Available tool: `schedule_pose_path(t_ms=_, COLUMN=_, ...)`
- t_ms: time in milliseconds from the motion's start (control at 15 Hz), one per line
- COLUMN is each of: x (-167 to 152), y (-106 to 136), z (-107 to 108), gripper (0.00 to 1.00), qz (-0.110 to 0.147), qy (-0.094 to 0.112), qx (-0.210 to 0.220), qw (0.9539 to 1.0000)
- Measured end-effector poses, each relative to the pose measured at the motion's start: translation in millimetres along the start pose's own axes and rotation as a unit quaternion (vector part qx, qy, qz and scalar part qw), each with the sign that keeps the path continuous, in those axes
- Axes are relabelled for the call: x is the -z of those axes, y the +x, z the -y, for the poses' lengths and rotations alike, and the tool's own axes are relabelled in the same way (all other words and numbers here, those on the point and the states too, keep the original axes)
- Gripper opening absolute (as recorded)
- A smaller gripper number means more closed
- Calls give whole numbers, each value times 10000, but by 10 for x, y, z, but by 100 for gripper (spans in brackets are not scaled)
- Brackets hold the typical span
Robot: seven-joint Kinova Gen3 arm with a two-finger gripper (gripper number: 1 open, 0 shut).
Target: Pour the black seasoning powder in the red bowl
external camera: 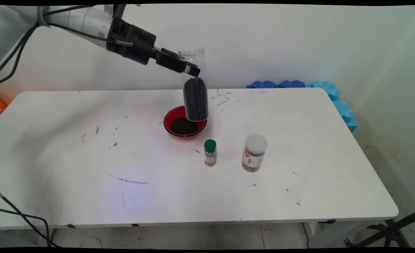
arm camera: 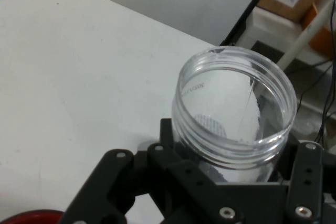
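Observation:
My gripper (external camera: 189,68) is shut on a tall clear plastic jar (external camera: 194,88), gripping its upper part. The jar hangs nearly upright, mouth up and without a lid, with dark granules filling its lower half. Its base hovers just above the right rim of a red bowl (external camera: 168,120) that holds a layer of the same dark granules. In the hand view the jar's open threaded mouth (arm camera: 233,116) rises between the black linkage, and a sliver of the red bowl (arm camera: 31,216) shows at the bottom left.
A small spice bottle with a green cap (external camera: 210,152) stands in front of the bowl. To its right stands a wider jar with a white lid and brown contents (external camera: 254,152). Dark crumbs dot the white table (external camera: 88,168). Blue foam pieces (external camera: 334,95) lie at the back right corner.

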Motion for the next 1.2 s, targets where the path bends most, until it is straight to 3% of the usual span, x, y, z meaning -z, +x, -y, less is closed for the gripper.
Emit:
schedule_pose_path(t_ms=267, x=20, y=-5, z=-66, gripper=0, qz=98, qy=-18, qx=-629, qw=9980)
schedule_pose_path(t_ms=667, x=54, y=0, z=-177, gripper=0, qz=252, qy=-8, qx=-1529, qw=9879)
schedule_pose_path(t_ms=1200, x=109, y=27, z=-334, gripper=0, qz=333, qy=32, qx=-1957, qw=9801)
